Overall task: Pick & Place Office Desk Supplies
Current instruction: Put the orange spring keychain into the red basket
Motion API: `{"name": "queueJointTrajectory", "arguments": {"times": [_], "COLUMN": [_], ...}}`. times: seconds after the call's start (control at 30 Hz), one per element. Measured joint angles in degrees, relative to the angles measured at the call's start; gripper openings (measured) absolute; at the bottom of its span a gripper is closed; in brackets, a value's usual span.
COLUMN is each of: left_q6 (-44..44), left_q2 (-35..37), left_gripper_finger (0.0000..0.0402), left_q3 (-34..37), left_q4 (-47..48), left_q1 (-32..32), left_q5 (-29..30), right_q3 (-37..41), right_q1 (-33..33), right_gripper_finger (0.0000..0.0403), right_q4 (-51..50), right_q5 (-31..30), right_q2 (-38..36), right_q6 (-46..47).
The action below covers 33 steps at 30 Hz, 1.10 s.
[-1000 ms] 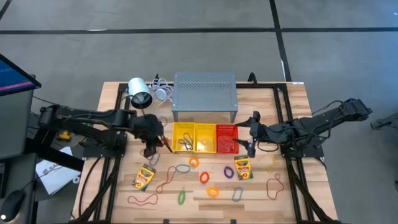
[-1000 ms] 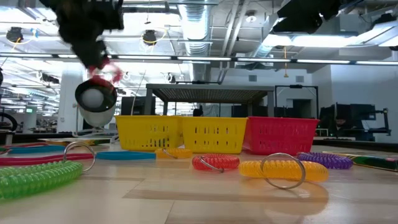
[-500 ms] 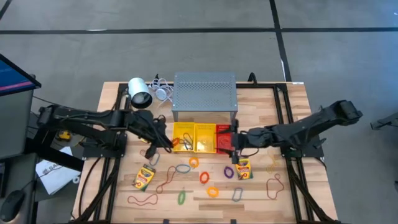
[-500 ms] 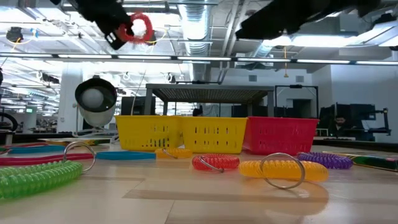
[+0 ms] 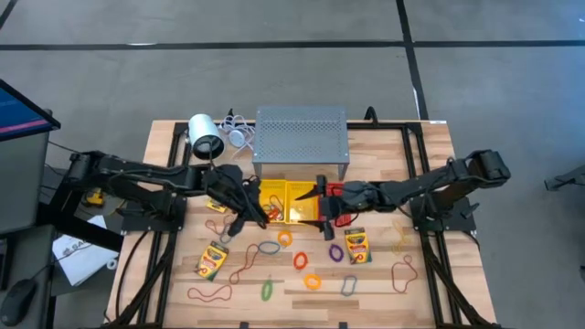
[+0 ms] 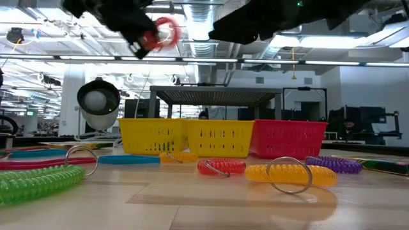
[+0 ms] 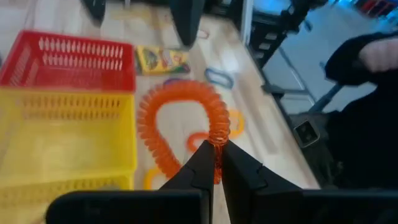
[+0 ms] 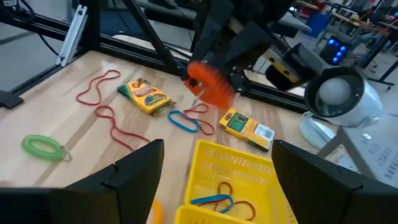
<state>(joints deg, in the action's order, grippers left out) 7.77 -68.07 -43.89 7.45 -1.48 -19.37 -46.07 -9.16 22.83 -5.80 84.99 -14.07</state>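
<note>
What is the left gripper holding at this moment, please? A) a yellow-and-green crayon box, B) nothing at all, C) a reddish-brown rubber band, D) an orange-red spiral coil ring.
D: in the left wrist view the left gripper is pinched shut on the orange-red spiral coil ring, which hangs in the air beside the yellow baskets; the low view shows the same ring lifted high above the table.

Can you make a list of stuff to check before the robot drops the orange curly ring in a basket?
1. Left gripper shut on orange curly ring: ok.
2. Ring lifted off the table: ok.
3. Ring right above the yellow baskets: cannot tell.
4. Right gripper open and empty: ok.
5. Right gripper out of the way: not ok, it hangs over the baskets too.
</note>
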Motion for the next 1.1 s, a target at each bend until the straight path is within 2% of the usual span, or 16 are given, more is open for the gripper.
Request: {"name": "queueJointTrajectory", "arguments": {"times": [0.33, 0.63, 0.77, 1.1], "left_q6": [-1.5, -1.6, -2.0, -2.0], "left_q2": [-0.4, -0.4, -0.4, -0.4], "left_gripper_finger": [0.0009, 0.0008, 0.0009, 0.0008], "left_q3": [-0.1, -0.1, -0.1, -0.1], "left_q4": [-3.6, -4.4, -5.5, -6.3], "left_q1": [0.0, 0.0, 0.0, 0.0], "left_q5": [0.0, 0.0, 0.0, 0.0], "right_q3": [-4.0, -4.3, -4.4, -9.7], "right_q1": [0.0, 0.3, 0.5, 0.8], "right_gripper_finger": [0.0295, 0.0295, 0.0295, 0.0295], "right_q4": [0.0, 1.9, 4.0, 2.9], "right_q5": [3.9, 4.7, 7.5, 7.7], "right_q2": [2.5, 2.8, 4.5, 9.3], "right_q6": [-2.3, -2.7, -2.6, -4.3]}}
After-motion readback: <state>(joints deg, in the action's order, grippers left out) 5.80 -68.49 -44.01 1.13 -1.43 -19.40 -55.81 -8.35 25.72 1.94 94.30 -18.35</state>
